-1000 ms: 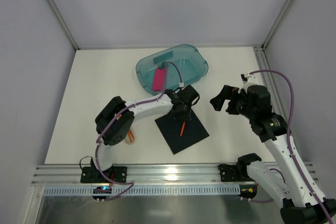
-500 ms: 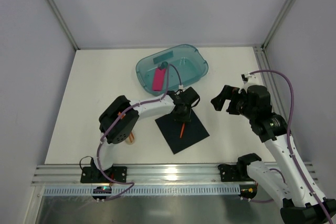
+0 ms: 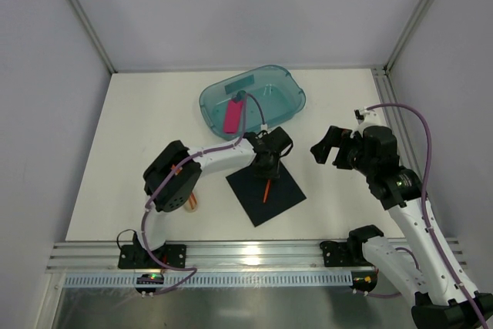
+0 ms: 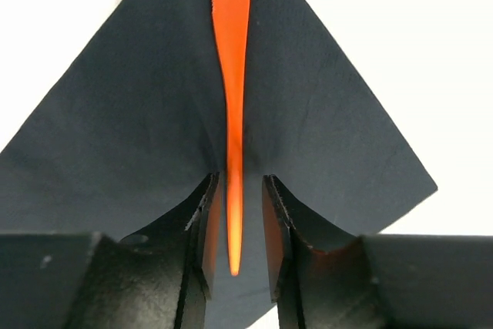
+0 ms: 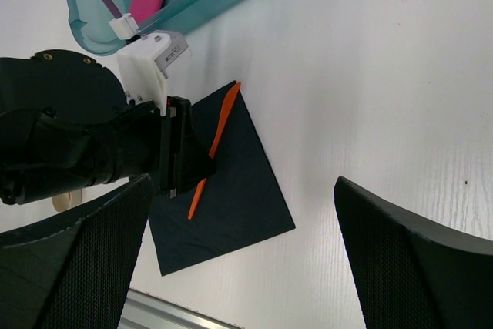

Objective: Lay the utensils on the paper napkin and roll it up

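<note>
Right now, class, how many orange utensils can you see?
1. The knife lies on the napkin, its handle between the parted jaws of the left gripper. Others may be hidden under the left arm.

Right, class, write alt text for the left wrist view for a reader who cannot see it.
A slim orange knife lies on a black paper napkin on a white table. Two black fingers flank its handle, slightly apart from it.

No words, numbers or brand marks can be read; the pale rectangular patch [image 3: 240,82] on the teal translucent plastic tub [image 3: 295,92] is illegible.
</note>
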`<state>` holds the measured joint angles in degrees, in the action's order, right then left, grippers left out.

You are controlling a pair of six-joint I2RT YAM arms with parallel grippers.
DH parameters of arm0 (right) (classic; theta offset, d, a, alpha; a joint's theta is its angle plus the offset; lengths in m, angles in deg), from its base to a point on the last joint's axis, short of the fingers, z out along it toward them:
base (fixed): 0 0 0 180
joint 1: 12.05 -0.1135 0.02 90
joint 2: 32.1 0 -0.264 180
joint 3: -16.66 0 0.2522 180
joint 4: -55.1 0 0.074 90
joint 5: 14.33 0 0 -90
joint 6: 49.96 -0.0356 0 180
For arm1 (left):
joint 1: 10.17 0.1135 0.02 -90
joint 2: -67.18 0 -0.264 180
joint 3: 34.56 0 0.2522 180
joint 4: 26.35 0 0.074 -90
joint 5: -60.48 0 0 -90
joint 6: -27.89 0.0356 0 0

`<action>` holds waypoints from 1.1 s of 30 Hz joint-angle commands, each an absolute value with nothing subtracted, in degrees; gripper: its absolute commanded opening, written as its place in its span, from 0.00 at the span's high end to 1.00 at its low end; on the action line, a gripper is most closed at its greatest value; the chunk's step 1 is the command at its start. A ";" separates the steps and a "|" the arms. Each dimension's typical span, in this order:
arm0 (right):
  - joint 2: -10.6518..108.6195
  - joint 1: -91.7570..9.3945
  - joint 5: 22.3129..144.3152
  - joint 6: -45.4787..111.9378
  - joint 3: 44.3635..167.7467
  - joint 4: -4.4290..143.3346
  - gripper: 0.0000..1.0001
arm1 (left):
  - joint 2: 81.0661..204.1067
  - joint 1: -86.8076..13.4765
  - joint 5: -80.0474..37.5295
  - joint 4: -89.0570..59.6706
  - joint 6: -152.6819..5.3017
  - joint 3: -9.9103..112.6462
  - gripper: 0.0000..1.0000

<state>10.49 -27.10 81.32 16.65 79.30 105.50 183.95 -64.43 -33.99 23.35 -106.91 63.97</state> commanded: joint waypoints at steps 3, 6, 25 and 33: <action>10.79 -27.44 81.38 17.81 79.55 105.07 0.00 | 174.42 -64.04 -37.24 28.10 -106.41 69.46 0.65; 11.67 -27.44 82.09 17.55 80.34 105.42 0.00 | 170.02 -62.39 -39.80 31.44 -105.00 70.78 0.64; 11.15 -27.43 84.37 16.49 79.55 104.98 0.00 | 140.57 -27.48 -42.61 32.50 -104.11 36.25 0.66; 10.36 -27.44 84.55 16.75 79.20 105.42 0.00 | 142.41 -27.31 -41.21 26.62 -106.23 27.19 0.71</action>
<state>11.39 -27.10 83.84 16.95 79.24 106.29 141.81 -27.60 -41.86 30.96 -104.79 28.54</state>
